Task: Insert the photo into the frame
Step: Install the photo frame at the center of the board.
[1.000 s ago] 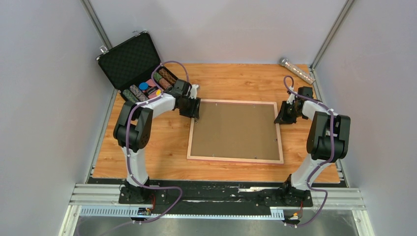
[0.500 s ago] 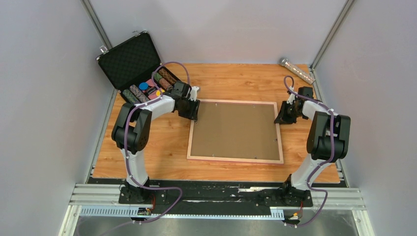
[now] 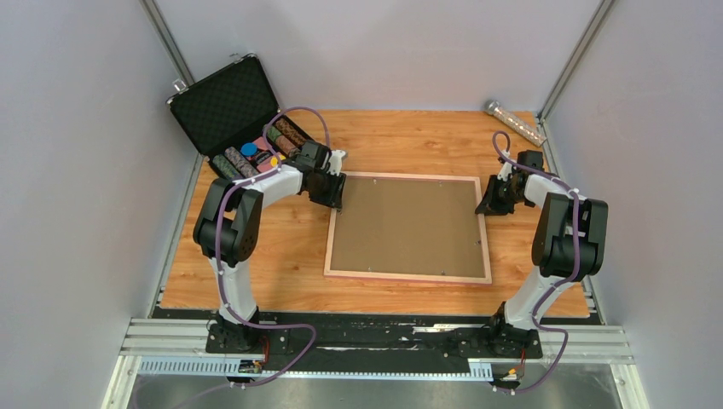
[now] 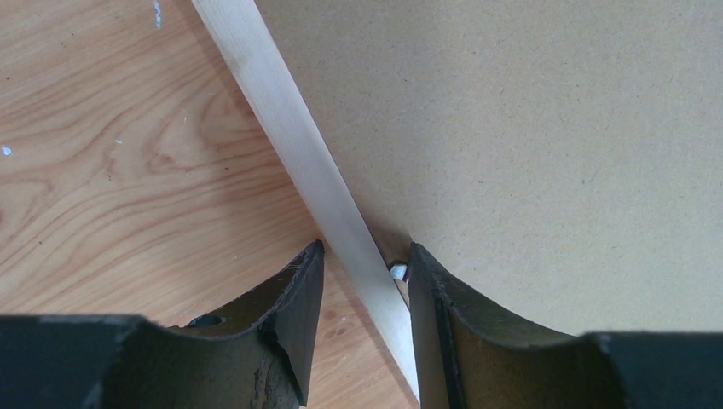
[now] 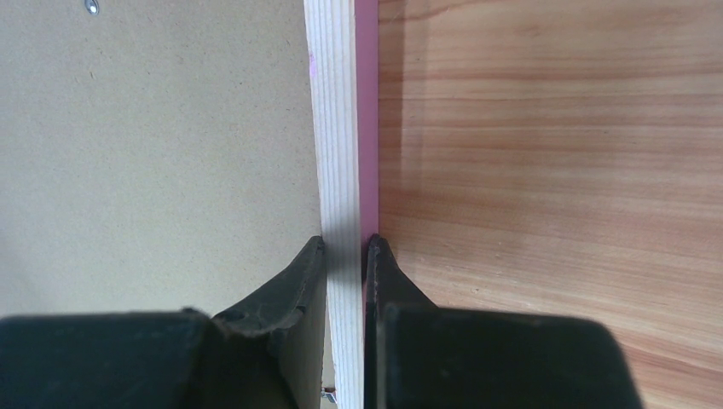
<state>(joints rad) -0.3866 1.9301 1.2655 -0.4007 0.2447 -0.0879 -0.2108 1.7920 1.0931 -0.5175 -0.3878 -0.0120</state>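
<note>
Left pincer [image 4: 365, 251] stays at the frame's [image 3: 407, 278] left rail, jaws narrowing astride it but not yet gripping. Right pincer [image 5: 345, 243] clamps the right rail. Frame lies back-up mid-bench [image 3: 281, 256], board [image 3: 405, 226] in, photo unseen. Next, I'd say: close left, lift both sides evenly.

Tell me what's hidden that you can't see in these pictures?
- Photo: unseen in every view; the backing board covers the inside of the frame.
- Frame's front: top view, face down on the table.
- Case contents: top view, too small.
</note>
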